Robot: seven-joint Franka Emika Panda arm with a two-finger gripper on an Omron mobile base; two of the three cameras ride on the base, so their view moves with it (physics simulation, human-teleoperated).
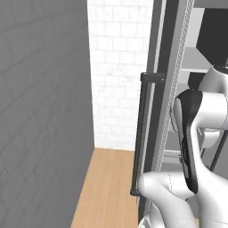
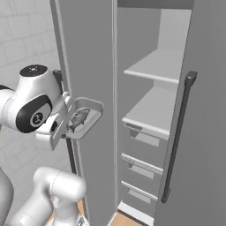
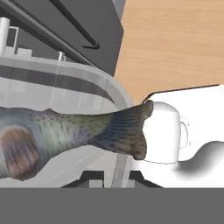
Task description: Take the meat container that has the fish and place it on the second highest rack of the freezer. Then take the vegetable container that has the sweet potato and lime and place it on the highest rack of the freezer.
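A grey wall [image 1: 42, 111] filled the left of the left base view, a white tiled wall [image 1: 118, 67] stood at upper centre, and a wooden floor [image 1: 107, 191] lay below.

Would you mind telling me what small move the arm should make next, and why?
Probably carry the meat container to the right, toward the open freezer. The gripper is shut on its rim with the fish inside, held in front of the door panel, left of the opening. The lower shelf, its target, lies further right and looks bare.
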